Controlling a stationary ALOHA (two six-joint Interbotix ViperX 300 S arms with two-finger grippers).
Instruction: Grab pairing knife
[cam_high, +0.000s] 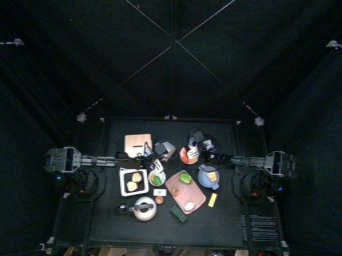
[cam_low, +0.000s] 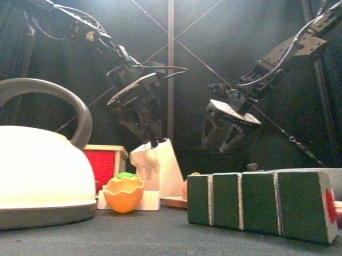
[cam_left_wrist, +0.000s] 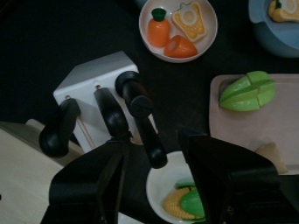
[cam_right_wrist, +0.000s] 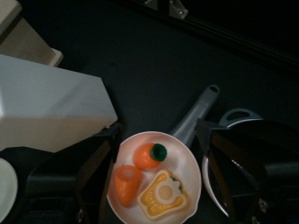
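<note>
A white knife block (cam_left_wrist: 100, 80) holds four black knife handles (cam_left_wrist: 140, 118); I cannot tell which one is the paring knife. My left gripper (cam_left_wrist: 156, 150) is open just above the block, and the end of the nearest handle lies between its jaws. In the front view the block (cam_low: 158, 168) stands behind a toy orange fruit, with the left gripper (cam_low: 140, 95) hanging over it. My right gripper (cam_right_wrist: 163, 166) is open and empty above a white pan (cam_right_wrist: 131, 149) of toy food. It hangs to the right of the block in the front view (cam_low: 227, 122).
A white kettle (cam_low: 40, 165) stands at the front left and green-sided blocks (cam_low: 267, 200) at the front right. A green toy vegetable (cam_left_wrist: 247, 90) lies on a pink cutting board (cam_left_wrist: 263, 131). A grey handle (cam_right_wrist: 198, 109) sticks out from the pan.
</note>
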